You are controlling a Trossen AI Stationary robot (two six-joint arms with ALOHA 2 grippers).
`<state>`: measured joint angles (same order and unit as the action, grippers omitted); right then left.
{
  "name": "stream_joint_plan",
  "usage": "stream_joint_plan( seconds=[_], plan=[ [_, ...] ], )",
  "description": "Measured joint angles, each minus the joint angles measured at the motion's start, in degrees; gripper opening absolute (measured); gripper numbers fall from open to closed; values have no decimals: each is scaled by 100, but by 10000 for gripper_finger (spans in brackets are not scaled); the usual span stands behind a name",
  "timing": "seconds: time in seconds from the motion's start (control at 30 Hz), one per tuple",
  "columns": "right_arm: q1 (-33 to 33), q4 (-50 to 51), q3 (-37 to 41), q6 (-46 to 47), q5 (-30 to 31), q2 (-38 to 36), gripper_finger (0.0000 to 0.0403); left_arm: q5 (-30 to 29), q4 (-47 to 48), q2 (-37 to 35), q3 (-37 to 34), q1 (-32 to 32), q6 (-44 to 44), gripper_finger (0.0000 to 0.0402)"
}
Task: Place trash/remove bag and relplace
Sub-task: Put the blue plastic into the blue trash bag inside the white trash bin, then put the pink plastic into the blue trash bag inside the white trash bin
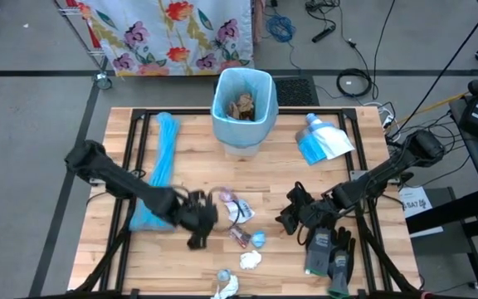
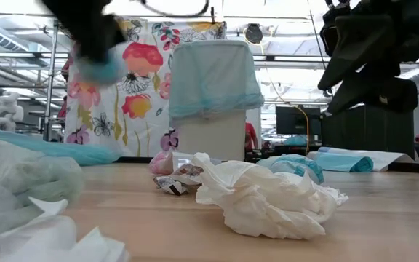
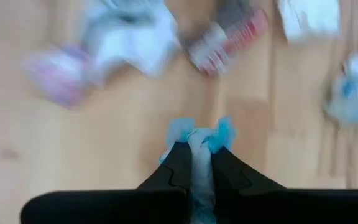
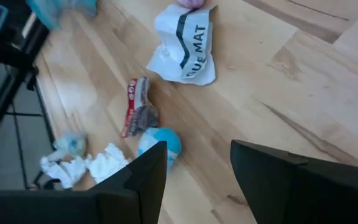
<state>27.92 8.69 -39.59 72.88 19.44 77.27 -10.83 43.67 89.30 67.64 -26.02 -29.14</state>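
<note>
- Blue-and-white crumpled scrap [image 3: 199, 140]: your left gripper [image 3: 196, 163] has its fingers clamped on it, the soft wad bulging out past the tips and a pale strip running back between them. Its long axis runs along the fingers.
- The relation your coming move turns on, as I judge it: the bin [image 1: 242, 106] stands at the far middle of the table [image 1: 363, 158], away and to the right of the left gripper [image 1: 196, 218], which sits over the near-left part of the boards. The carry goes forward and inward, and the scrap must clear the bin's rim.
- The bin is a pale tub lined with a thin light-blue bag [image 2: 213, 76] folded over the rim; brown paper wads [image 1: 244, 106] already lie inside.
- Remaining trash lies between your two arms: a white printed wrapper [image 4: 185, 45], a flattened red-and-grey wrapper [image 4: 139, 107], a round blue wad [image 4: 164, 143] and white tissue bits [image 4: 107, 163]. All are light, creased and likely to deform under grip.
- Your right gripper [image 4: 197, 165] hangs over the near-right boards, fingers apart and holding nothing; the blue wad lies just beside one finger, so that arm is nearer to it.
- A roll of blue bags [image 1: 164, 149] lies along the left edge; the bag swap is not yet begun.
</note>
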Motion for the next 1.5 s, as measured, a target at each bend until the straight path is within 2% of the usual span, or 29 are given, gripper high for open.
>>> stream_joint_plan(
  seconds=[0.2,0.37,0.47,0.57,0.67,0.8,0.9,1.13,1.23,1.37,1.5],
  plan=[
    [-92,-2,0,-345,-2,267,169,-299,301,-824,856,978,757,27],
    [-270,-26,0,-603,-56,531,169,-550,262,-1000,1753,2073,1714,27],
    [-504,-102,0,-882,-447,680,169,-525,197,-1008,2341,2835,2292,27],
    [-744,-194,0,-1265,-727,802,169,-162,-47,-862,2762,3645,2538,27],
    [-1004,-458,0,-1732,-987,868,169,537,-224,-666,2935,4387,2514,27],
    [-1360,-875,-1,-2330,-1402,877,169,1311,-462,-351,2988,5034,2500,27],
    [-1574,-1132,-2,-2702,-1704,879,169,1359,-558,-111,2988,5204,2353,46],
    [-1881,-1240,-2,-3231,-2242,881,169,1357,-667,307,2988,5219,2347,135],
    [-1914,-1241,-2,-3348,-2281,880,169,1334,-673,340,2988,5226,2345,163],
    [-1911,-1372,-2,-3324,-2284,881,169,1318,-682,271,2988,5185,2141,179],
    [-1882,-1744,-2,-3326,-2282,881,169,1379,-501,56,2988,5188,1453,181]
  ],
)
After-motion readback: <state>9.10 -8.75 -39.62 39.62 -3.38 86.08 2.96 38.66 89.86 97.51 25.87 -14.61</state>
